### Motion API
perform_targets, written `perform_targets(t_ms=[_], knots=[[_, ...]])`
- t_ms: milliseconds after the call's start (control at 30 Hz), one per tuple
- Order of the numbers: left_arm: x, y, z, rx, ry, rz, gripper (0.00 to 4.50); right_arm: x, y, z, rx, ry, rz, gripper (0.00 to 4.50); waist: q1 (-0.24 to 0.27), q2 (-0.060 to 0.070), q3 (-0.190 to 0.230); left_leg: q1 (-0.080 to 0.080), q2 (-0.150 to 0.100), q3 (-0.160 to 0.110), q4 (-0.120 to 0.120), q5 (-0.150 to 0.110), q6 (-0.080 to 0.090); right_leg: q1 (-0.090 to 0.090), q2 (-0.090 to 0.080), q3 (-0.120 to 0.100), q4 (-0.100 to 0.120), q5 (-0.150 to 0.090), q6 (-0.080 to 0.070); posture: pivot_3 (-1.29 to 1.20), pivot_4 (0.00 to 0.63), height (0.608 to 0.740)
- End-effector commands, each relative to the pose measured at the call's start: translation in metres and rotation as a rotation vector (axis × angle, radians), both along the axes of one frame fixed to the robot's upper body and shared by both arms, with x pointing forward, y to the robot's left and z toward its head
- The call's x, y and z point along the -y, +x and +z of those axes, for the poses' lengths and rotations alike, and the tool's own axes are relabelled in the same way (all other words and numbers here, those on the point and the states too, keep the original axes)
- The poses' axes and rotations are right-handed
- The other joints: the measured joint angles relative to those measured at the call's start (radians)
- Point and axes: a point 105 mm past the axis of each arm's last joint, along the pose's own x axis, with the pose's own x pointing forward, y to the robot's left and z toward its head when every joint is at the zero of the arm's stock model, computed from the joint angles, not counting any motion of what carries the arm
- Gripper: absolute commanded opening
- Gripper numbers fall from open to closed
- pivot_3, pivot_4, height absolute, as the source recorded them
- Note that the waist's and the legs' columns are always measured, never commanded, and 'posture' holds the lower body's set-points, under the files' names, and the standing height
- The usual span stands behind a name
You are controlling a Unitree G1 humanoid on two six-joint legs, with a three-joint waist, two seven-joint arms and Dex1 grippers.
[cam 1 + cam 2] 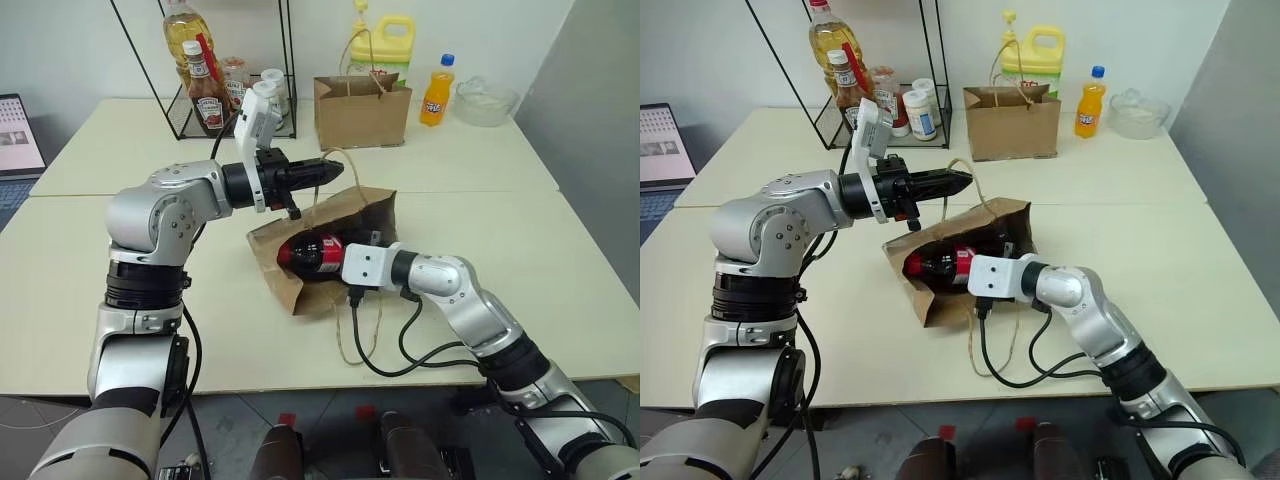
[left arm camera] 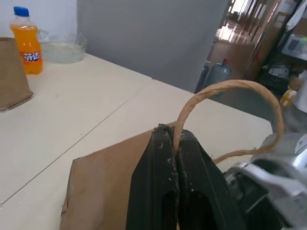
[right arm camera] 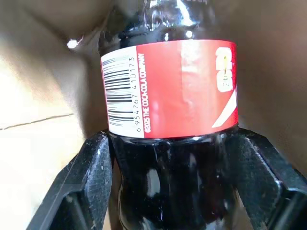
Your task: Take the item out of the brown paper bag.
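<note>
Left gripper (image 1: pixel 322 172): my fingers pinched tight on bag handle (image 2: pixel 225 91), lifting it at 12 o'clock.
Bag (image 1: pixel 350 215): lying open.
Bottle (image 1: pixel 310 252): inside bag mouth.
Right gripper (image 3: pixel 175 167): my fingers clasp the bottle's body; best drawn straight out toward 5 o'clock.

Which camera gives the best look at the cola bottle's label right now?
The right wrist view: the cola bottle is close, its red label and barcode readable between the right gripper fingers. Both eye views show it small, lying inside the brown paper bag. The left wrist view shows the bag and handle.
</note>
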Motion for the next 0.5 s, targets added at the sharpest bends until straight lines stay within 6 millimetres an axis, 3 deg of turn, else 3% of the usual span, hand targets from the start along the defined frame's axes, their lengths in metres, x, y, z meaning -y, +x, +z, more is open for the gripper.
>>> perform_targets(t_ms=[33, 200, 300, 400, 500], knots=[[-0.007, 0.006, 0.012, 0.062, 0.003, 0.049, 0.0, 0.009, -0.022, 0.034, 0.045, 0.167, 0.046, 3.12, 0.004, 0.0, 0.0, 0.0, 0.0, 0.0, 0.0, 0.0, 0.0, 0.0, 0.0, 0.0, 0.0, 0.0, 0.0, 0.0, 0.15, 0.74], [-0.012, 0.01, 0.011, 0.071, 0.013, 0.074, 0.0, 0.026, -0.053, 0.043, -0.02, 0.278, 0.11, 3.12, 0.007, 0.0, 0.0, -0.001, 0.0, 0.0, 0.0, 0.0, 0.0, 0.0, 0.0, 0.0, 0.0, 0.0, 0.0, 0.0, 0.15, 0.74], [-0.016, 0.011, 0.01, 0.072, 0.018, 0.084, 0.0, 0.062, -0.064, 0.061, 0.049, 0.358, 0.001, 3.12, 0.015, 0.001, 0.001, 0.0, 0.0, 0.0, -0.001, 0.0, 0.0, 0.0, 0.0, 0.0, 0.0, 0.0, 0.0, 0.0, 0.15, 0.74], [-0.018, 0.01, 0.008, 0.072, 0.021, 0.083, 0.0, 0.089, -0.062, 0.076, 0.145, 0.413, -0.134, 3.12, 0.015, 0.0, 0.001, -0.002, -0.001, 0.0, 0.0, 0.0, 0.0, 0.0, 0.0, 0.001, -0.001, -0.001, 0.001, 0.0, 0.15, 0.74], [-0.018, 0.009, 0.007, 0.07, 0.022, 0.078, 0.0, 0.116, -0.047, 0.087, 0.202, 0.462, -0.3, 3.12, 0.014, 0.0, 0.001, -0.001, -0.001, 0.0, 0.0, 0.0, -0.001, 0.0, 0.0, 0.001, 0.0, -0.001, 0.001, 0.0, 0.15, 0.74]])
